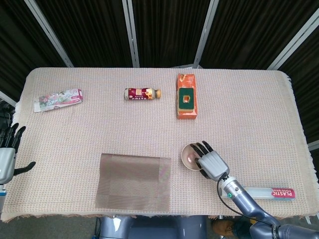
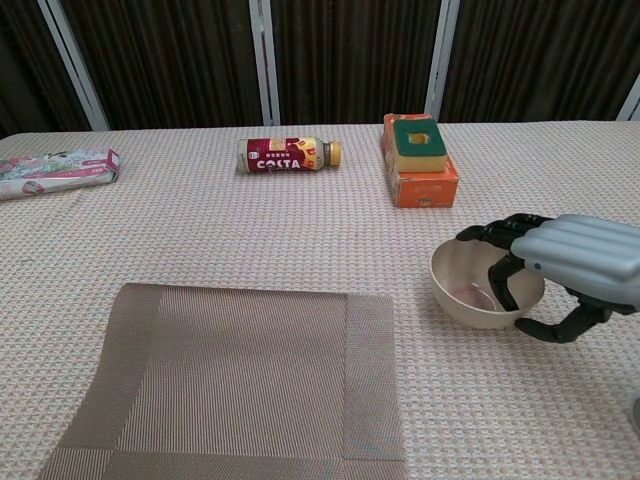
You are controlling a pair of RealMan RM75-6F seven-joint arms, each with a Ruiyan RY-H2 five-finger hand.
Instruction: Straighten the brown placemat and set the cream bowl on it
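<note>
The brown placemat lies flat at the table's front edge, left of centre, its sides roughly parallel to the edge. Just right of it, on the tablecloth, sits the cream bowl. My right hand grips the bowl's right rim, with fingers curled down inside and the thumb hooked around the outer wall. My left hand hangs off the table's left edge with fingers spread, holding nothing.
A Costa bottle lies at the back centre. An orange box with a green sponge on top is behind the bowl. A flowered packet lies far left. A plastic-wrap box lies front right.
</note>
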